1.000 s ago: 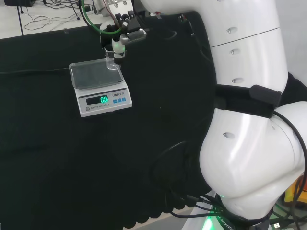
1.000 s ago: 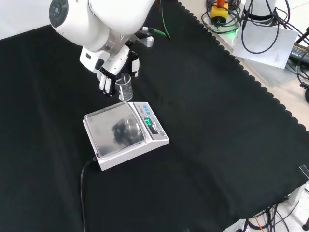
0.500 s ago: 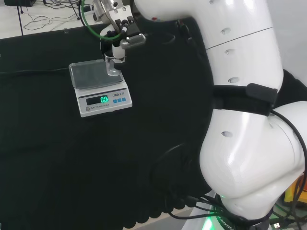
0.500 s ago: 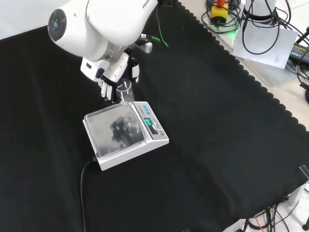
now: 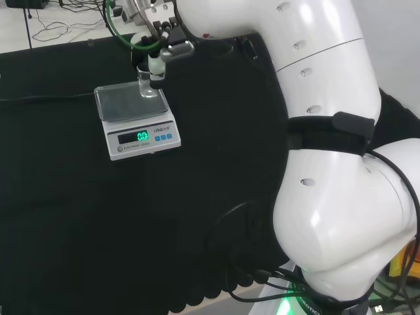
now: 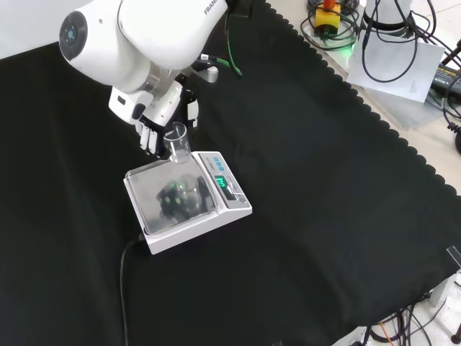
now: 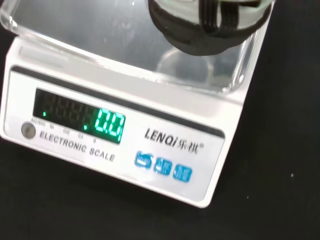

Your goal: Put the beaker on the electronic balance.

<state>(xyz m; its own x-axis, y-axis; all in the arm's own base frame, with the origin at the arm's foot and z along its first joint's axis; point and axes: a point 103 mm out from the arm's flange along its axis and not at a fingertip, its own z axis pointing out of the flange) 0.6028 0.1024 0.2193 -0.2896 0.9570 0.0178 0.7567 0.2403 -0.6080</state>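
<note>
A small clear beaker (image 5: 146,88) (image 6: 178,140) hangs upright in the black and white hand (image 5: 155,60) (image 6: 154,120), whose fingers curl round it. It is over the far right corner of the steel pan of the white electronic balance (image 5: 121,105) in the head view. In the front view it stands over the top corner of the balance (image 6: 162,210). Whether its base touches the pan I cannot tell. In the wrist view the hand (image 7: 210,25) is dark and close, the beaker (image 7: 182,67) shows faintly over the pan, and the balance (image 7: 150,142) has a lit green display.
A black cable (image 6: 124,288) runs from the balance toward the cloth's near edge. A green cable (image 5: 121,36) loops at the wrist. The arm's white links (image 5: 328,131) rise at the head view's right. Wires and boxes (image 6: 389,43) lie beyond the scalloped cloth edge.
The hand has shifted the beaker a little and lowered it slightly over the pan's corner: slightly leftward in the head view, a little left and down in the front view.
</note>
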